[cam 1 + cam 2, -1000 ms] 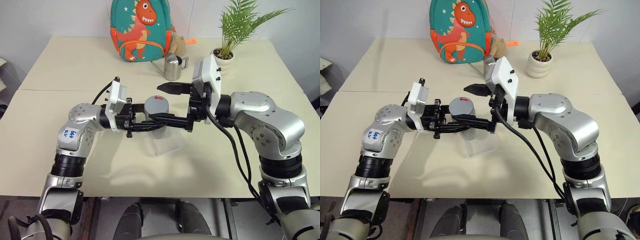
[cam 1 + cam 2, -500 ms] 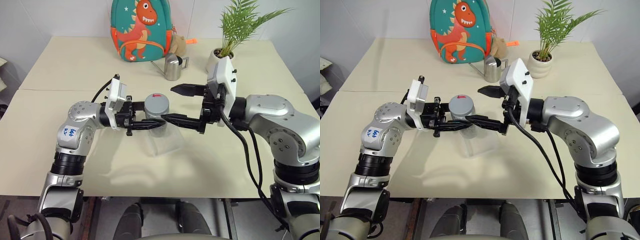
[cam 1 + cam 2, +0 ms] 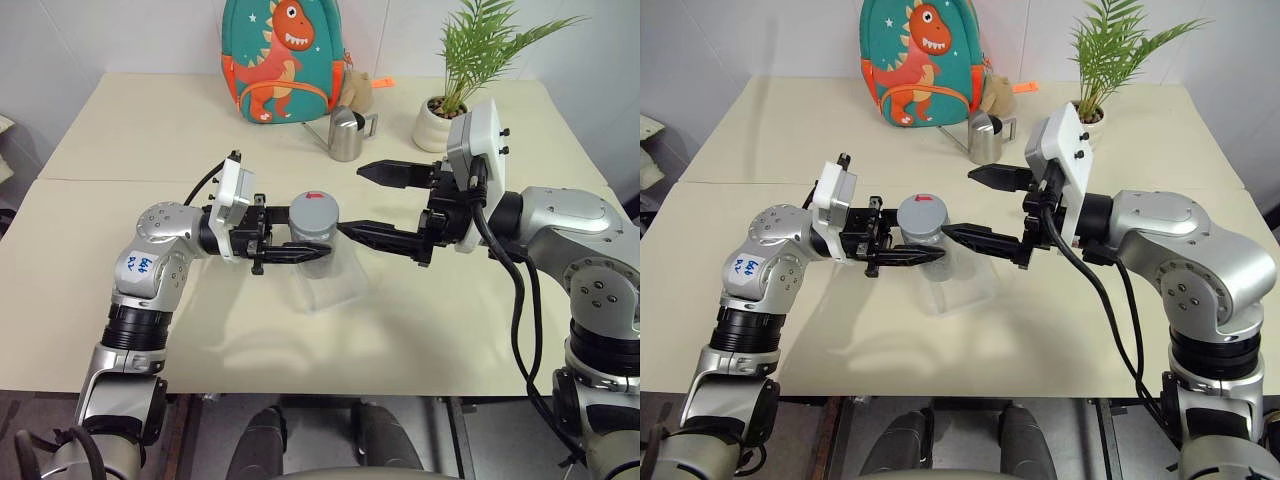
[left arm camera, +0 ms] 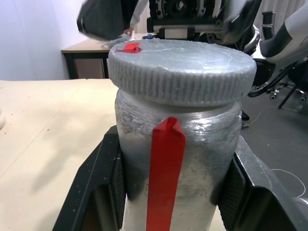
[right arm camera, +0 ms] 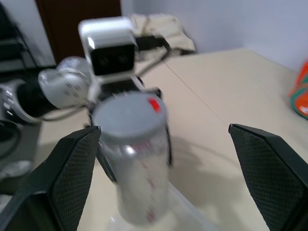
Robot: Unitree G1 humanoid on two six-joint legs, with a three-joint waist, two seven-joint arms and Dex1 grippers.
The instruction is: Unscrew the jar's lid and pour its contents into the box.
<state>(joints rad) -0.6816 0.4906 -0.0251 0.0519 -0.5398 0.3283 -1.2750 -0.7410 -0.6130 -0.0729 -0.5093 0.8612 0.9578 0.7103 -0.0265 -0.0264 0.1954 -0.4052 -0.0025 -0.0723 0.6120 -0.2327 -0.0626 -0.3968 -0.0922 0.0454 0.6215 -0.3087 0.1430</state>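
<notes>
Left eye view: left gripper (image 3: 292,252) clamped on the jar (image 3: 316,243), holding it upright above the table (image 3: 120,290) with the lid (image 3: 314,211) on, red mark facing up. The box (image 3: 328,282) sits on the table right under and just in front of the jar. Right gripper (image 3: 366,200) is spread wide and empty — one finger by the jar's side, the other up and behind, neither touching the lid. Steel pitcher (image 3: 345,133), dinosaur backpack (image 3: 283,58) and potted plant (image 3: 455,90) stand well back. Right eye view: same layout, jar (image 3: 921,228) between the left fingers, right fingers apart from it. Left wrist view: jar (image 4: 178,168) fills the gap between both pads (image 4: 109,178), squeezed at the body below the lid (image 4: 182,70); red strip runs down the front. Contents can't be made out. Right wrist view: fingers (image 5: 74,166) far apart — jar (image 5: 135,163) ahead, between them but not touched, lid (image 5: 129,113) on.
</notes>
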